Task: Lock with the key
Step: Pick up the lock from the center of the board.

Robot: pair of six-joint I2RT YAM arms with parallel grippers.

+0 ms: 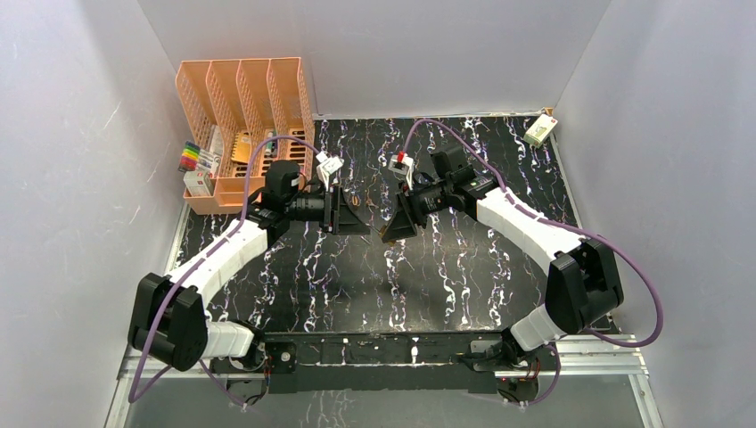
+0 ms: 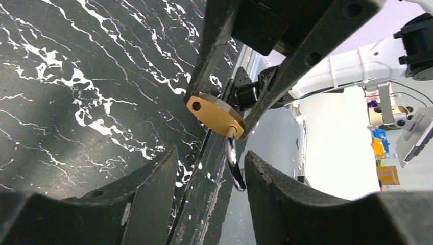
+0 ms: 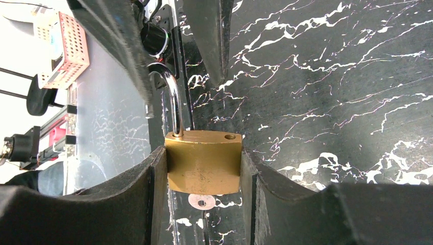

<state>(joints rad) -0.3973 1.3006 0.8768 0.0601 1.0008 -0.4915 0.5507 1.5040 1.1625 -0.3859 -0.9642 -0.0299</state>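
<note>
Padlock [image 3: 204, 163] in right claw [image 3: 202, 153] hides most of its key [image 3: 201, 201].

This is looking like a robotics lab, set up as a test cell. Plain white panels [image 1: 71, 134] are walling in a black marble-patterned worktop [image 1: 464, 276] on three sides. A left arm [image 1: 223, 254] and a right arm [image 1: 526, 227] are sitting bolted to an aluminium rail [image 1: 597, 358] at its near edge, purple cables [image 1: 658, 308] looping off them. An orange desk rack [image 1: 241, 89] is standing in the far left corner, coloured markers [image 1: 189, 157] by it. Beyond the cell, black stands [image 3: 18, 145] and coloured boxes [image 2: 380, 148] are showing.
</note>
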